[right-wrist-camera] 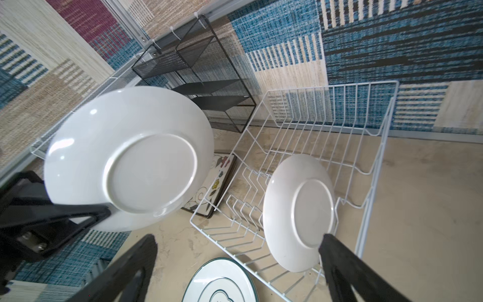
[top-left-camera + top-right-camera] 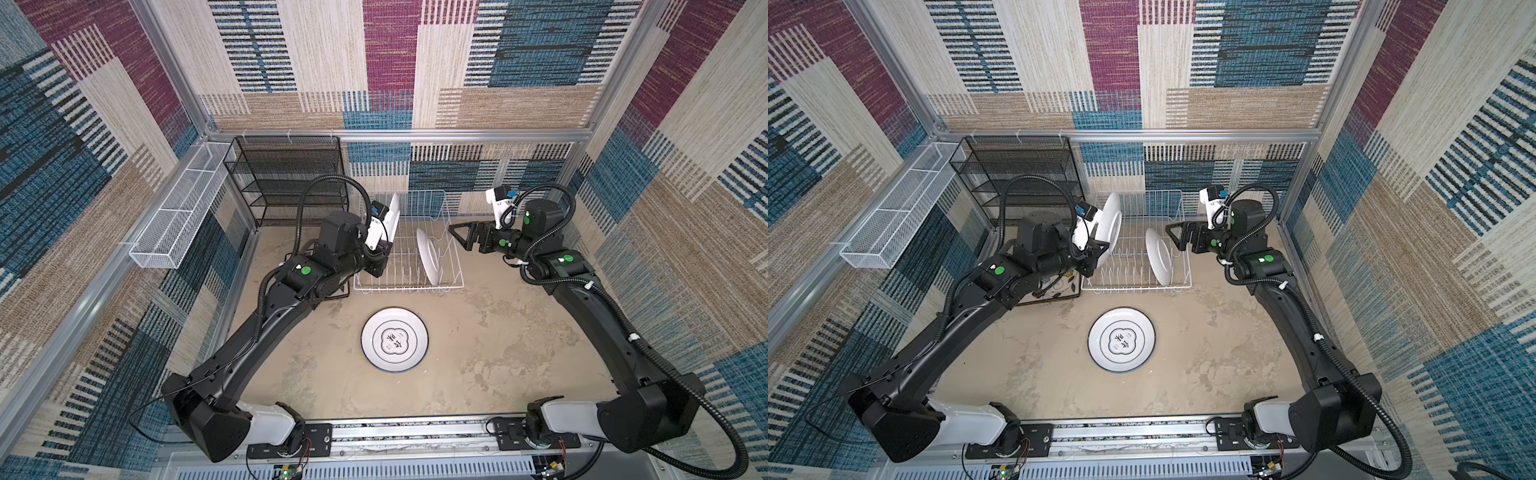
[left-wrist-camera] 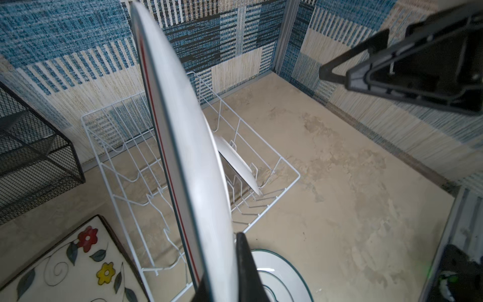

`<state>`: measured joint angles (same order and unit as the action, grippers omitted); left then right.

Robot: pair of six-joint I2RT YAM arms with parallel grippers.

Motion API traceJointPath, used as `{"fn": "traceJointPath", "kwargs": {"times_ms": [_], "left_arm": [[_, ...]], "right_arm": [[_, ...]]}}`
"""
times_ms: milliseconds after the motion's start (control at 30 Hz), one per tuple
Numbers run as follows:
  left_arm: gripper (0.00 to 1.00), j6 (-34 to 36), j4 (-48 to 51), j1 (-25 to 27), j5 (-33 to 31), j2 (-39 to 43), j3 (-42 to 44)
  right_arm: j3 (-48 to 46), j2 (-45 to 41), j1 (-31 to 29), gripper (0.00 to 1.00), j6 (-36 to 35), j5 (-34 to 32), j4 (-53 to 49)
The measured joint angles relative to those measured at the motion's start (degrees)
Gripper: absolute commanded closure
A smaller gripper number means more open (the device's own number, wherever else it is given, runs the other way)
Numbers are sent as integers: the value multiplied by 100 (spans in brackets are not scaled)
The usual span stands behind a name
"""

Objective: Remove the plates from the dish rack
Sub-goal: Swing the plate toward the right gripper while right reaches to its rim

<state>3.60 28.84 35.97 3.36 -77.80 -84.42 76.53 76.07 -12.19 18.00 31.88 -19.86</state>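
My left gripper (image 2: 378, 262) (image 3: 224, 261) is shut on the lower rim of a round white plate (image 2: 392, 216) (image 1: 125, 157). It holds the plate upright above the left end of the white wire dish rack (image 2: 409, 286) (image 2: 1136, 286). A second round plate (image 2: 428, 257) (image 1: 298, 209) leans among the tines at the rack's right end. My right gripper (image 2: 459, 237) (image 1: 239, 243) hangs open just right of that plate's top rim, apart from it. A dark-rimmed round plate (image 2: 395, 340) (image 2: 1121, 338) lies flat in front of the rack. Under the left arm lies a square flowered plate (image 2: 1054, 286) (image 3: 65, 266).
A black mesh shelf unit (image 2: 286, 183) stands at the back, left of the rack. A long white mesh basket (image 2: 178, 220) hangs on the left wall. Patterned walls close in the back and both sides of the beige table (image 2: 498, 353).
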Motion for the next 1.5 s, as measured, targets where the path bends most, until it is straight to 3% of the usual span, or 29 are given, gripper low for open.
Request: {"fn": "traceJointPath", "kwargs": {"times_ms": [300, 567, 933, 1500], "left_arm": [[100, 1888, -503, 938, -1545, -57, 656], [100, 3195, -1248, 1377, -2693, -417, 933], [100, 4330, -1631, 1683, -3423, -909, 1097], [100, 5359, -2457, 2009, -3939, -1331, 1287]], "right_arm": [[136, 184, 44, 1, 533, 505, 153], [157, 503, 52, 4, 549, 717, 74], [48, 669, 52, 7, 546, 754, 22], [214, 1311, 52, 48, 728, 1126, -291]]}}
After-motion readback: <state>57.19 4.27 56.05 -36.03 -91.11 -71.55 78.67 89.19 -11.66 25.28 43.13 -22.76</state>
